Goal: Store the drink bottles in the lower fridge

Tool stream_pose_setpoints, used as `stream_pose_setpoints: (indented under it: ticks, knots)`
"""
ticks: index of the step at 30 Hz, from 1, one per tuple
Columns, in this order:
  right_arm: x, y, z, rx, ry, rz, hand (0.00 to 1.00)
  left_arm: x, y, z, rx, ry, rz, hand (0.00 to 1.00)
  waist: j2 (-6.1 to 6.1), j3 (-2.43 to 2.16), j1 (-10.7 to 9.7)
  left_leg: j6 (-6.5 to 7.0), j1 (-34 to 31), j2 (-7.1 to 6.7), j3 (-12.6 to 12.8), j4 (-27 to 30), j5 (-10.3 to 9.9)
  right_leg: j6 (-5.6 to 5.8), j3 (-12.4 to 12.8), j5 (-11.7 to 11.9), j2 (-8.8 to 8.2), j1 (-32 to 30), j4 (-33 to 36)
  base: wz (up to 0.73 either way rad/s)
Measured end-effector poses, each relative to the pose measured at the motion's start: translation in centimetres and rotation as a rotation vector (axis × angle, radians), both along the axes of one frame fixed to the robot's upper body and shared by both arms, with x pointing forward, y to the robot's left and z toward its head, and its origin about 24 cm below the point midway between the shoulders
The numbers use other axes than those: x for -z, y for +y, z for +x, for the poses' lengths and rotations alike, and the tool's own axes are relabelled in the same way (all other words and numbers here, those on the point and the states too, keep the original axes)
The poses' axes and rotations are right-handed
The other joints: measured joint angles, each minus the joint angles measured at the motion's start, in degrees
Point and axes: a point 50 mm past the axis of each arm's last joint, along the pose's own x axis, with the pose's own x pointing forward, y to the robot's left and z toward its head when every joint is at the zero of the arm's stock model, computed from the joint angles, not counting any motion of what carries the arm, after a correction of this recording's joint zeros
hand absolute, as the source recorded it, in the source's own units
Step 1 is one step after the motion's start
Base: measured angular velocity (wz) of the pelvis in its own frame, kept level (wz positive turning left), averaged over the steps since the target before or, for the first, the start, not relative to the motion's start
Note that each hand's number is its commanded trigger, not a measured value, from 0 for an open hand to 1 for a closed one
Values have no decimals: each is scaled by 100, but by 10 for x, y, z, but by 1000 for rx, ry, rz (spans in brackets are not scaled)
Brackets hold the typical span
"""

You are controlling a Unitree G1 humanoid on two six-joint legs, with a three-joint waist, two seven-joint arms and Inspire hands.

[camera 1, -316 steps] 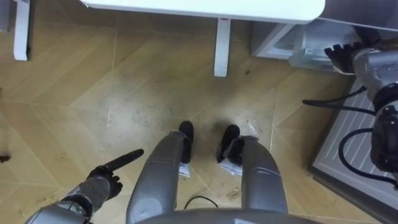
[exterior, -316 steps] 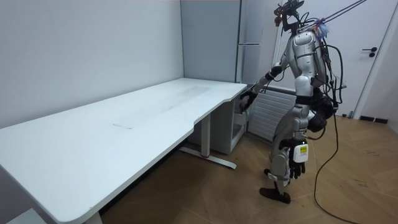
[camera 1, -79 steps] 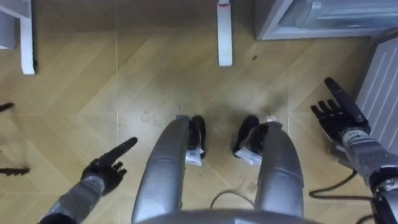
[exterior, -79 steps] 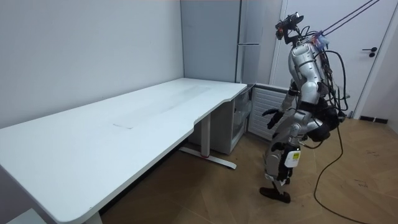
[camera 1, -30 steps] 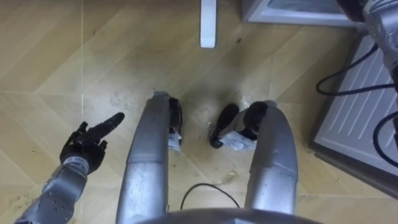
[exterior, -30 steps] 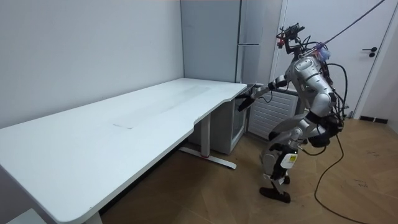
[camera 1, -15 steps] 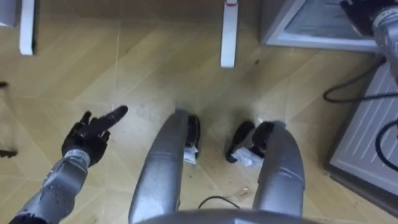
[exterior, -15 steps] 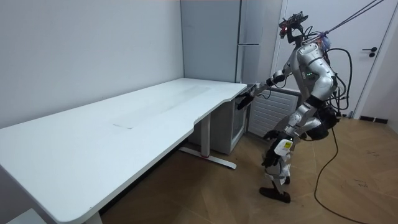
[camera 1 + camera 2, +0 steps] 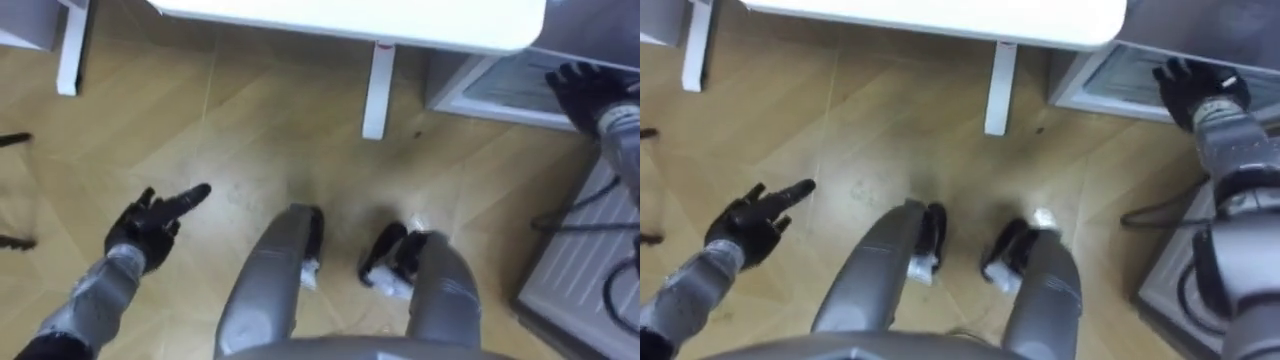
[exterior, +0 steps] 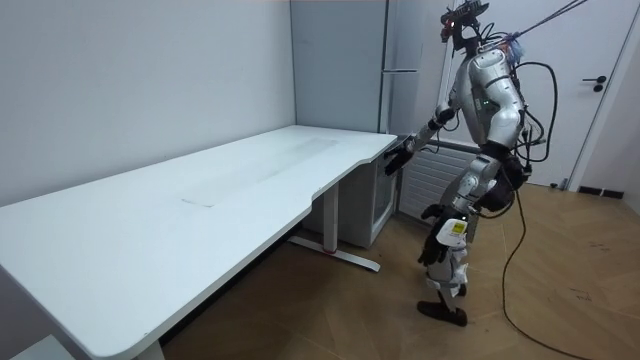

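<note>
Where we stand: at the end of the white table (image 10: 250, 190), by the lower fridge (image 9: 497, 82).
Right hand (image 9: 1189, 84): stretched out to the fridge front; its fingers are open, not gripping.
Left hand (image 9: 150, 225): low over the floor (image 9: 250, 130), loose, one finger pointing, empty.
Drinks: we cannot tell where they are.
Danger: we think the arm may bump the table, since the fridge sits close beside it.

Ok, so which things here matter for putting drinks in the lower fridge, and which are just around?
For the job: lower fridge, its open door, right hand reaching toward the fridge.
Just about: white desk, tall grey unit, left hand held low, holding nothing.
</note>
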Motion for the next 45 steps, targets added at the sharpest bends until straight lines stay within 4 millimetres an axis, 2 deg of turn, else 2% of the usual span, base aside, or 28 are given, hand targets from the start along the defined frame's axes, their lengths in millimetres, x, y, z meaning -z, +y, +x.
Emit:
stream_pose_setpoints:
  ticks: [2,4,5,6,7,9,10,12,15,18,20,22,25,29,33,37,40,41,42,43,45]
  knots:
    - [21,3,-20,0,37,21,0,10,3,-13,-5,57,15,0,-2,-9,-3,8,393,17,16,-282,5,76,-1,65,86,385,-334,-10]
    - [44,9,-45,-20,98,30,0,21,5,-29,1,139,40,0,13,-82,-69,20,794,23,11,-597,20,155,-6,140,173,788,-694,-9]
    - [58,12,-65,-33,143,40,0,25,6,-42,29,187,61,0,7,-188,-109,36,1061,16,16,-859,60,226,5,209,241,1058,-978,0]
    - [73,15,-88,-37,202,45,0,29,7,-55,40,227,80,0,10,-225,-145,45,1394,2,26,-1147,112,283,8,293,309,1380,-1257,0]
    - [79,15,-98,-32,226,50,0,31,7,-61,37,244,85,0,19,-241,-173,48,1552,-5,29,-1280,135,316,16,334,351,1531,-1389,-7]
    - [100,21,-141,-27,334,62,0,36,10,-82,36,317,116,0,5,-289,-243,69,2197,-21,150,-1792,238,405,69,487,448,2102,-1909,-19]
    - [104,24,-151,-26,357,67,0,36,12,-89,31,331,126,0,-2,-304,-261,66,2357,-23,171,-1916,260,423,102,524,477,2237,-2037,-24]
    - [118,33,-190,-35,452,84,0,39,14,-108,17,390,152,0,16,-327,-353,61,2919,-32,211,-2347,321,489,129,631,544,2776,-2484,-15]
    - [131,48,-229,-64,566,101,0,45,8,-127,-10,466,163,0,15,-326,-466,52,3522,-42,306,-2731,339,531,220,655,634,3269,-2755,-16]
    - [138,63,-252,-150,656,87,0,48,-1,-139,37,514,177,0,3,-324,-549,40,3916,-30,409,-2969,347,539,350,655,694,3567,-2873,-19]
    - [140,69,-255,-222,701,56,0,50,-4,-140,60,529,198,0,-11,-319,-550,34,4069,-16,487,-3030,349,556,421,666,725,3702,-2970,-21]
    - [142,72,-259,-268,754,25,0,51,-8,-141,58,541,210,0,-36,-310,-638,21,4200,-18,482,-3111,357,569,426,674,737,3828,-3034,-5]
    - [144,76,-259,-322,800,-33,0,53,-16,-141,43,549,211,0,-39,-312,-680,18,4375,-4,485,-3176,359,581,448,740,798,4040,-3207,0]
    - [146,81,-256,-494,889,-170,0,55,-22,-142,49,568,229,0,-70,-310,-699,19,4549,2,527,-3214,359,588,517,771,824,4194,-3262,-5]
    - [144,77,-240,-610,934,-348,0,56,-24,-139,70,580,264,0,-87,-299,-777,19,4623,9,556,-3229,359,583,544,782,829,4249,-3255,-4]
    - [135,68,-213,-594,901,-501,0,54,-18,-138,45,587,292,0,-143,-314,-845,18,4680,38,642,-3299,357,559,666,809,873,4244,-3248,-15]
    - [107,54,-167,-516,771,-721,0,53,-13,-141,43,604,326,0,-164,-315,-966,11,4674,54,734,-3303,362,542,764,823,893,4169,-3217,-17]
    - [92,50,-148,-478,697,-812,0,53,-11,-143,48,614,336,0,-176,-320,-1030,9,4683,60,751,-3304,363,539,765,826,897,4170,-3223,-4]
    - [78,44,-133,-426,642,-886,0,52,-10,-143,37,615,339,0,-214,-342,-1111,6,4698,67,771,-3301,365,539,772,830,907,4179,-3247,0]
    - [70,40,-127,-397,618,-920,0,52,-9,-144,35,615,339,0,-231,-346,-1144,2,4711,67,775,-3302,368,539,774,830,908,4179,-3249,-3]
    - [36,25,-112,-256,541,-1065,0,51,-6,-146,10,618,340,0,-276,-338,-1170,-9,4741,68,815,-3345,374,539,837,829,925,4168,-3250,-12]
